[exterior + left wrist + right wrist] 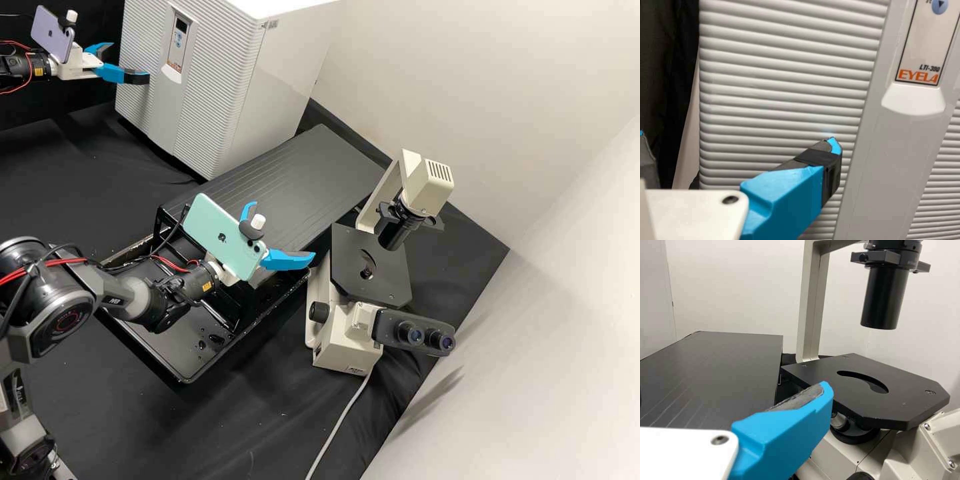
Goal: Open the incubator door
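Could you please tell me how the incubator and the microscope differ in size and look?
The incubator is bulkier than the microscope. The incubator is a closed box with a pale ribbed front; the microscope has an open frame, cream with black parts. Both stand on the black bench.

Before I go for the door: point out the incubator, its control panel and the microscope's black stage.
Incubator (287, 73): high view, on its smooth side wall.
Control panel (920, 45): left wrist view, on the lower part of its pale face.
Microscope stage (350, 257): high view, on its flat top.
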Controlling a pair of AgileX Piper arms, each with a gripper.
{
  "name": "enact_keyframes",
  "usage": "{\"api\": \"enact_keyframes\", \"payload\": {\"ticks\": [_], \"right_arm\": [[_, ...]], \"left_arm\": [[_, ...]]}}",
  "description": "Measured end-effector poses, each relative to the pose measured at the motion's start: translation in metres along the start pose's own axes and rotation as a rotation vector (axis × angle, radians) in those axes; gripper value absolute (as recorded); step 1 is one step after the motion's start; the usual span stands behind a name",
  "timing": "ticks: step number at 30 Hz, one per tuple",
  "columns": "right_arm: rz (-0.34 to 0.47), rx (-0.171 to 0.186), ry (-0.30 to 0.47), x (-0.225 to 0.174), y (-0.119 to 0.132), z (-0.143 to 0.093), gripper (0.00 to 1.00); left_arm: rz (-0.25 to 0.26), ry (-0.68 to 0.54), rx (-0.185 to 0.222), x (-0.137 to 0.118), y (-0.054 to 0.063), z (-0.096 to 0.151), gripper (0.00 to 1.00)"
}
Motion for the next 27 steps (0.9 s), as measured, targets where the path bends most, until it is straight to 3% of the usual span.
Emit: {"api": "enact_keyframes", "payload": {"ticks": [17,20,27], "right_arm": [[0.0,0.0,0.0,0.0,0.0,0.0,1.0],[0.0,0.0,0.0,0.0,0.0,0.0,1.0],[0.0,0.0,0.0,0.0,0.0,0.0,1.0]], "left_arm": [[-0.006,-0.053,-0.027,-0.007,-0.015,0.01,0.0],[-0.018,-0.069,-0.002,-0.007,-0.017,0.015,0.0],[-0.015,-0.064,-0.001,-0.008,-0.017,0.016,0.0]]}}
